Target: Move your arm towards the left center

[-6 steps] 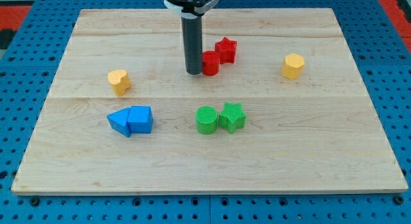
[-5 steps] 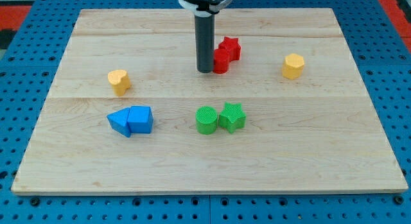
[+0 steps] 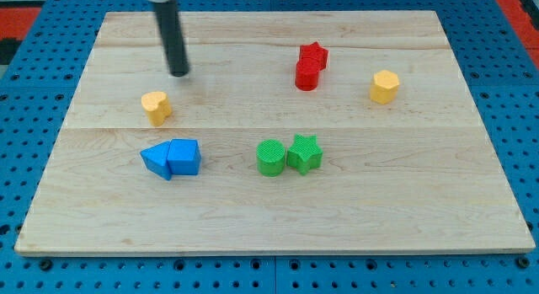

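Camera view shows my tip [image 3: 179,74] on the desk [image 3: 253,210], just above and right of the yellow block [image 3: 156,106], not touching. No pincer shows, so I cannot tell its state.

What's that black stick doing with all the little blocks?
The dark rod is sliding over the wooden board. My tip touches no block now; it sits above and a little to the view's right of the yellow block on the view's left. The red cylinder and red star sit together, off to the right.
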Controlling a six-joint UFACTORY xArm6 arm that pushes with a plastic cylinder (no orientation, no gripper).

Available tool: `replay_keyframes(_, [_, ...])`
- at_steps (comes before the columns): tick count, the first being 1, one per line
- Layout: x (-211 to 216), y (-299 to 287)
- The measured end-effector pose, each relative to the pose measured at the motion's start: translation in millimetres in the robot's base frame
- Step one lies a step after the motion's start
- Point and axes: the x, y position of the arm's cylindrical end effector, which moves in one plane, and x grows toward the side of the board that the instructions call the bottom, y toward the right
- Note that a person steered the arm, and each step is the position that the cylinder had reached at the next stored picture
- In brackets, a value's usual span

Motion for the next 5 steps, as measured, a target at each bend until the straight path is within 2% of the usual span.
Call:
replay_keyframes(1, [1, -74])
replay_keyframes(2, [39, -105])
replay_keyframes(5, [81, -53])
